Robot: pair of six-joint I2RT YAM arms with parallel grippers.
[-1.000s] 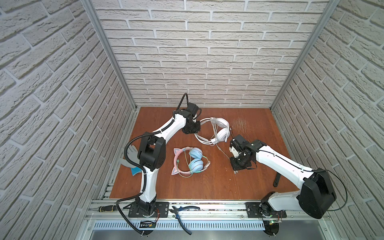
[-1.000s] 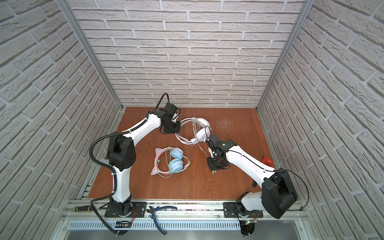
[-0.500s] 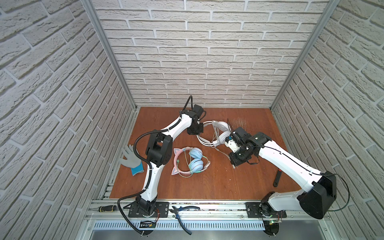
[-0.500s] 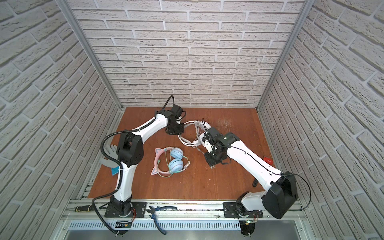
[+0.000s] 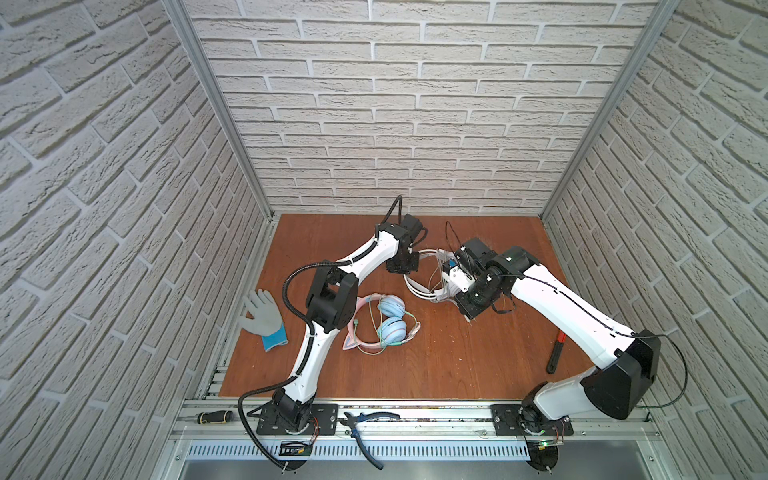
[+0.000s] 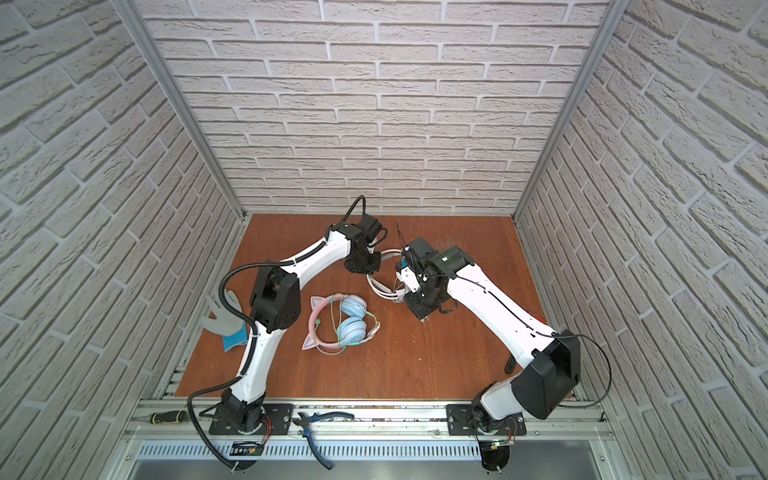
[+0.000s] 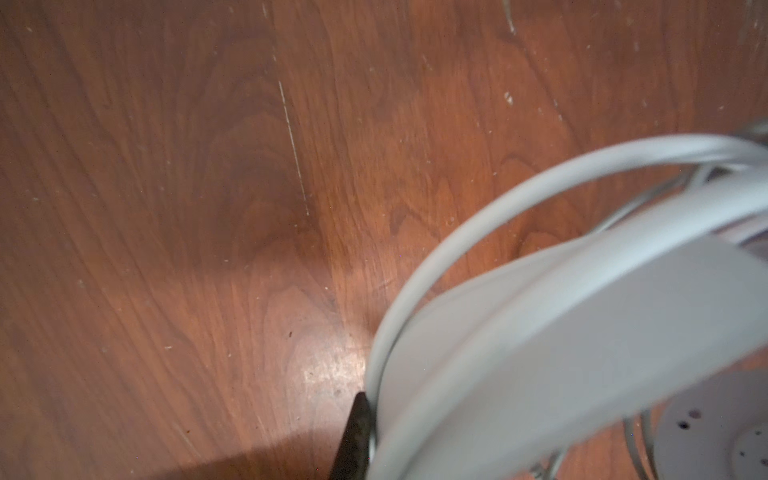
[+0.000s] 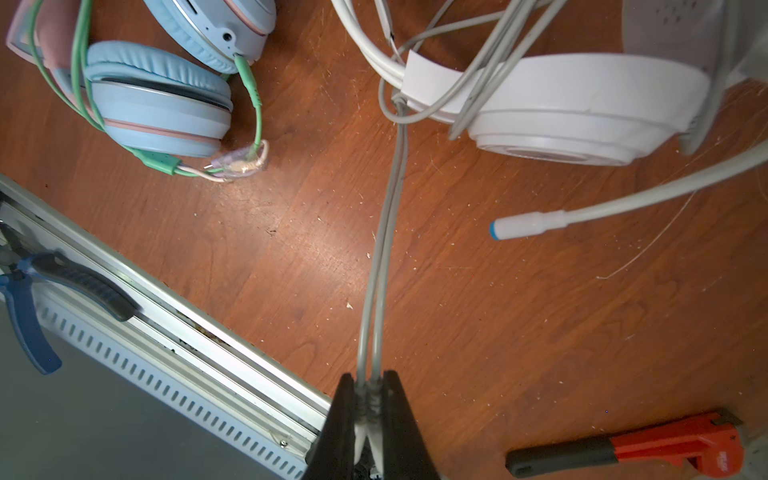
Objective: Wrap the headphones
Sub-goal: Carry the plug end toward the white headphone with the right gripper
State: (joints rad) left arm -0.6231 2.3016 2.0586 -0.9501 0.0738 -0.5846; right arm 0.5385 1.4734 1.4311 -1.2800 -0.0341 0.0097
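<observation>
The surface (image 8: 291, 249) is reddish wood with a low satin sheen, finely scratched and flecked with dust. The white headphones (image 8: 561, 95) are smooth matt plastic, and their white cable (image 8: 398, 158) looks rubbery. The pink headphones (image 8: 158, 104) have soft leatherette-looking pads and satin plastic shells. The rail (image 8: 166, 307) is brushed metal; the right pincer (image 8: 370, 384) is matt black plastic.

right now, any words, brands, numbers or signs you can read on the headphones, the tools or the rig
No text can be read in any view.
Red-and-black handled tool: small pale mark on the red part, too blurred to read.
Black tag below the left arm's base: pale marks, too small to read.
White over-ear headphones: no lettering visible.
Pink-banded light-blue headphones: no lettering visible.
</observation>
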